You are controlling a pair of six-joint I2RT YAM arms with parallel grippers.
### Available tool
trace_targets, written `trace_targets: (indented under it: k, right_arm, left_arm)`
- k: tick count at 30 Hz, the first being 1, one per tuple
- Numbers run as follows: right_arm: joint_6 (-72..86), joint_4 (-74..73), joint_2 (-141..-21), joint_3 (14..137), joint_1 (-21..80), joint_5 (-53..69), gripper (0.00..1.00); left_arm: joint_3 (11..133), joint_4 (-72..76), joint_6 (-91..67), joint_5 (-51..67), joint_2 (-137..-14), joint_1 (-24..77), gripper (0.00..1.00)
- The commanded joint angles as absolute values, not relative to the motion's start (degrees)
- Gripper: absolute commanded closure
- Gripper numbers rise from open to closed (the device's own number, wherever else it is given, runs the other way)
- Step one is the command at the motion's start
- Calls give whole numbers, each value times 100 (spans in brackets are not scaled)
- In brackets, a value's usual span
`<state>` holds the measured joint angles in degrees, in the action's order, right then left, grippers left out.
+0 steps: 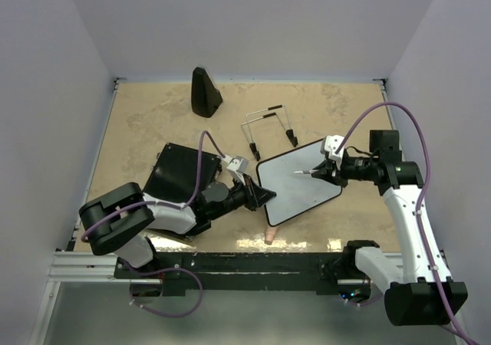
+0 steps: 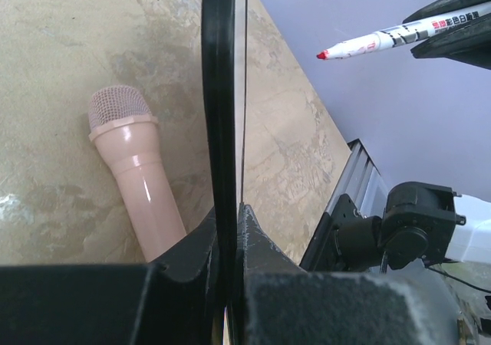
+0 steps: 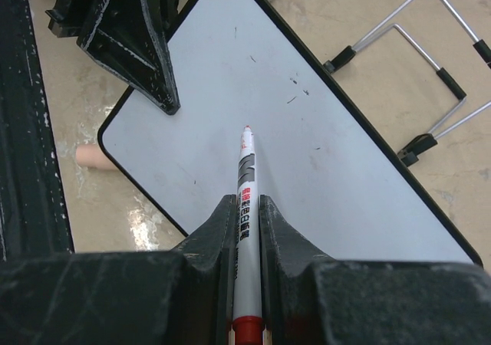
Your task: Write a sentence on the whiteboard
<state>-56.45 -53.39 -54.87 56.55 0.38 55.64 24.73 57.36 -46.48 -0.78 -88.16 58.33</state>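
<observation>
The whiteboard is a small white board in a thin black frame, near the table's front middle. My left gripper is shut on its left edge; in the left wrist view the frame runs edge-on between the jaws. My right gripper is shut on a white marker with a red tip. The marker points at the board's face, its tip a short way off the surface. The board shows only a few tiny dark specks.
A wire stand with black-tipped legs lies apart, behind the board. A flat black case lies left under my left arm. A black cone-shaped object stands at the back. A pink microphone-shaped piece lies below the board's front edge.
</observation>
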Motion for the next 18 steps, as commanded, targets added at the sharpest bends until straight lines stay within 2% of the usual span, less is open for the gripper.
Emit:
trace_targets:
  k: [1, 12, 18]
  right_arm:
    - [-5520, -5230, -5633, 6064, 62, 5388, 100]
    - [-5265, -4774, -5757, 5986, 62, 5168, 100]
    - [-5168, -4492, -5923, 5818, 79, 5449, 100]
  left_arm:
    - [2961, 6372, -4474, -316, -9000, 5871, 100]
    - [3603, 6548, -4579, -35, -9729, 5581, 100]
    - [3709, 6653, -4658, 176, -9940, 5546, 100]
